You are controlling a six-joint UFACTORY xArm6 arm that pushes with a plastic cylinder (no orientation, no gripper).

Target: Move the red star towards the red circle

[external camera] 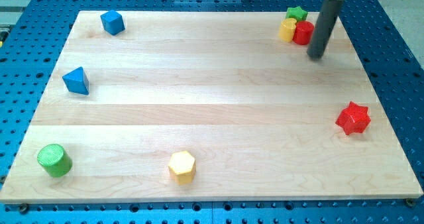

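Rod: straight dark cylinder, matte, coming down from the view's top right; no fingers on this rig, so nothing opens, closes or grips.
Tip (317,55): resting on the bench just beside the red circle, on its right and slightly below; it appears apart from the block, not touching.
Red star (353,118): near the view's right edge, mid-height, well apart from the tip and from every other block; chunky, ridged points, glossy plastic look.
Red circle (304,32): short cylinder at the view's top right, touching a yellow block (287,30) on its left; a green star (296,13) sits just behind the pair.
Step in hand, as judged: the tip needs to travel round to the star's lower right side, then push up and left along the line to the circle.
Doing it well: keep the contact centred between two points, or the star will likely spin off line; ease up short of the cluster.
Bench (212,98): pale wood planks, smooth, faint grain, on a blue perforated plate.
Other blocks: blue cube (112,22), blue triangle (76,81), green cylinder (53,160), yellow hexagon (181,166), all far off on the left and bottom.
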